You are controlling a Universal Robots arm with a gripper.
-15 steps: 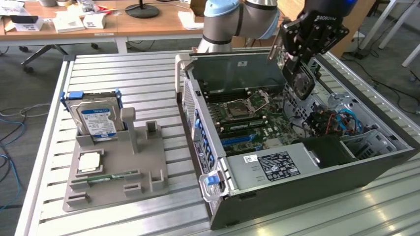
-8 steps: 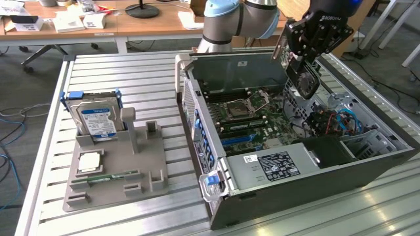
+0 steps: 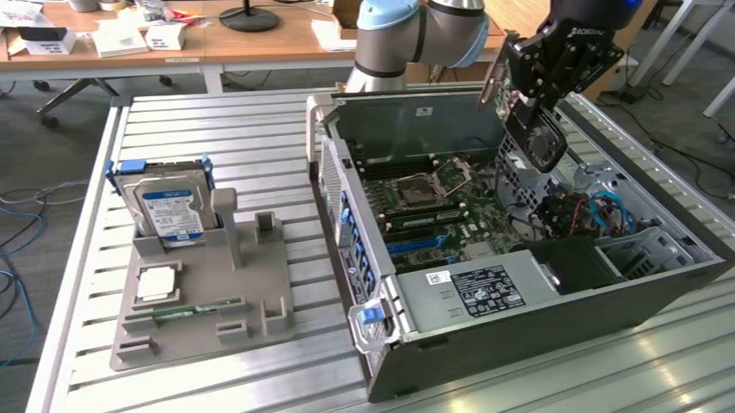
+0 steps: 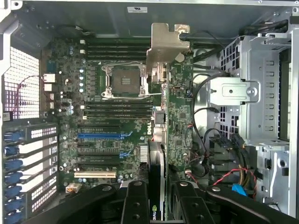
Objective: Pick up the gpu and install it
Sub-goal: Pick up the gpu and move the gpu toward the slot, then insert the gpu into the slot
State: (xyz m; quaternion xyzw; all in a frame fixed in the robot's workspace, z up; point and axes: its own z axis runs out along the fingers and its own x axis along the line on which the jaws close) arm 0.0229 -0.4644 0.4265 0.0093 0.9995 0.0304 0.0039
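The gpu [image 3: 535, 136], a dark card with a round fan face and a silvery end bracket, hangs tilted over the open computer case [image 3: 643, 284], above the motherboard [image 3: 431, 202]. My gripper [image 3: 526, 105] is shut on its upper edge. In the wrist view the gpu [image 4: 164, 46] appears edge-on between my two black fingers [image 4: 135, 205], with its bracket pointing toward the case's far wall. My gripper [image 4: 159, 207] holds it over the board, to one side of the CPU socket [image 4: 125, 80] and apart from the blue expansion slot [image 4: 100, 136].
A grey fixture [image 3: 258, 318] on the slatted table holds a hard drive [image 3: 172, 211], a CPU [image 3: 155, 284] and a green RAM stick [image 3: 184, 310]. Inside the case are a power supply [image 3: 483, 288], a drive cage [image 4: 243, 93] and loose cables [image 4: 219, 177].
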